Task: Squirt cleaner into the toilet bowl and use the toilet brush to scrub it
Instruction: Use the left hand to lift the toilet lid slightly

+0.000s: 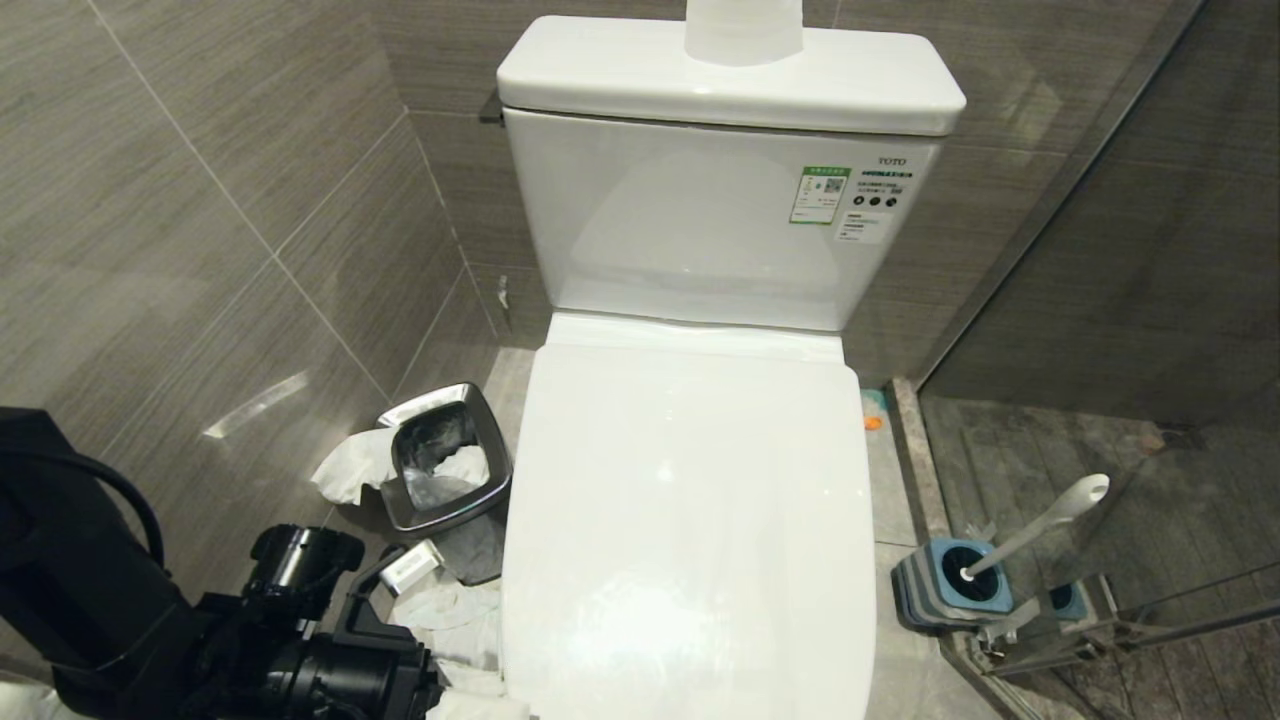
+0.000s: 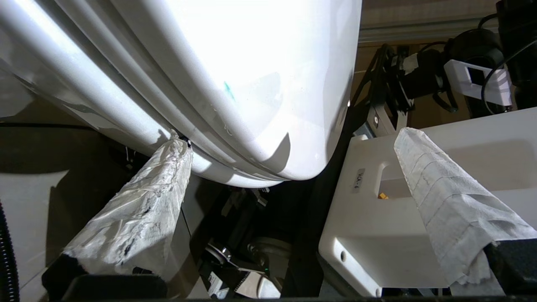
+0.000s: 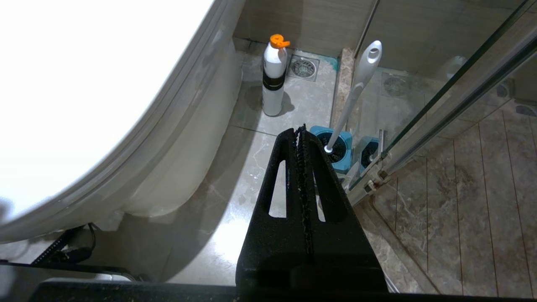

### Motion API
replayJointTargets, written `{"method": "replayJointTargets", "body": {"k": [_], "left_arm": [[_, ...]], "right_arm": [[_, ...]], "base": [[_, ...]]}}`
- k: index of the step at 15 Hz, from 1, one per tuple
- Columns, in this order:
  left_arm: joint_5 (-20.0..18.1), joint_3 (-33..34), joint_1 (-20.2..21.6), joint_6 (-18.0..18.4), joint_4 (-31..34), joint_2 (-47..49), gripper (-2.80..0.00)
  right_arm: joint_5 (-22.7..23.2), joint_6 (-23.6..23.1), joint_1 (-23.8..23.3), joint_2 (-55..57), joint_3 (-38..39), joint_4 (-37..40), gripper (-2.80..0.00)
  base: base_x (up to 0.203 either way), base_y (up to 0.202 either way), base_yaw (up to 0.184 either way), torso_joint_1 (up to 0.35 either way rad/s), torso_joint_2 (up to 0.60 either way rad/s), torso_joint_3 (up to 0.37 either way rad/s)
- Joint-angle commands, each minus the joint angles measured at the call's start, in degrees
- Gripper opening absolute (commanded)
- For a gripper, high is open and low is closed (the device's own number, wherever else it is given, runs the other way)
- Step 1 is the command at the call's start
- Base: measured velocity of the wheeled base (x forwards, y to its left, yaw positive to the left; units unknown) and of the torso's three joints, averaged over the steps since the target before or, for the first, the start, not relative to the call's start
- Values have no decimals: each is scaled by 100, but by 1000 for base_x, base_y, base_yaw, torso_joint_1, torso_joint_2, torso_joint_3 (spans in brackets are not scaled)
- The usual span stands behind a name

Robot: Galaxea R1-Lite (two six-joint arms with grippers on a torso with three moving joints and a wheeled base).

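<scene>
1. The closed lid (image 1: 690, 520) hides the toilet bowl's inside; no cleaner can be seen.
2. The toilet brush (image 1: 1040, 530) has its bristle head sunk in the holder (image 1: 945, 585).
3. The frame edge cuts off the left arm (image 1: 150, 630).

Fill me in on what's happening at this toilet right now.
Nothing has been cleaned yet. The toilet lid is down. The left gripper, open, sits at the lid's left edge with one finger against it. The right gripper is shut and empty. The toilet brush stands in its holder, and the cleaner bottle is on the floor.
</scene>
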Motion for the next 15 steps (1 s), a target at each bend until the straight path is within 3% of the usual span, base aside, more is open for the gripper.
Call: {"method": "replayJointTargets", "body": {"k": [1, 7, 15], "left_arm": [[-16, -3, -57, 12, -8, -25, 0], [-10, 24, -293, 21, -7, -121, 0], [-340, 156, -598, -43, 9, -363, 0]], "right_arm": [[2, -1, 2, 3, -1, -1, -280], [2, -1, 2, 3, -1, 5, -280], [2, -2, 2, 3, -1, 5, -280]], "base": [[0, 0, 0, 0, 0, 0], [0, 0, 0, 0, 0, 0], [0, 0, 0, 0, 0, 0]]}}
